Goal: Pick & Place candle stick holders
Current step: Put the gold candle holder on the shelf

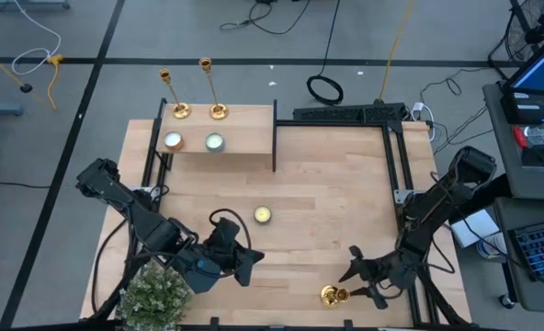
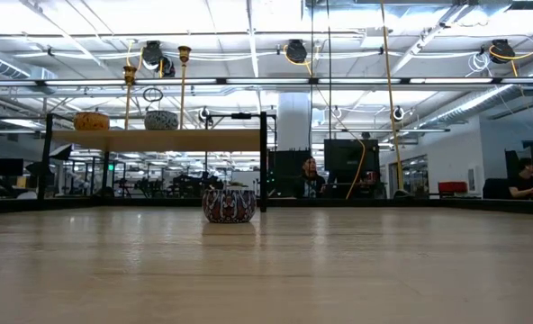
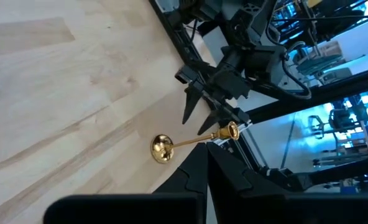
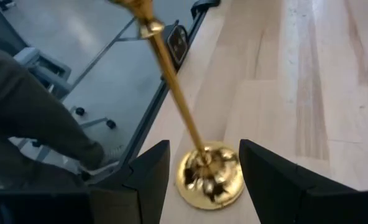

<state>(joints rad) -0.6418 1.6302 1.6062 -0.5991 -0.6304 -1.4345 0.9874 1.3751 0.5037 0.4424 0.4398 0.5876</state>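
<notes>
Care is what this pickup needs. The third candlestick stands near the lower right of the high view, close to the tabletop edge, and the right gripper is just beside it. In the right wrist view its base sits between the two dark fingers, with a gap on each side, so the jaws stand about half open and hold nothing yet. A good grip would likely close low on the thin stem, just above the base, squeezing slowly so the smooth metal does not slip or tip toward the edge. Lifting straight up before any sideways travel should keep it level.

The left gripper waits at lower centre-left of the high view, jaws shut and empty, beside a green plant.

The candlestick is shiny gold, with a round flared base, a slim tall stem and a small cup on top. Two matching candlesticks already stand on the raised wooden shelf at upper left of the high view, behind two small round candles. A third candle sits mid-tabletop, well apart from the rest.
</notes>
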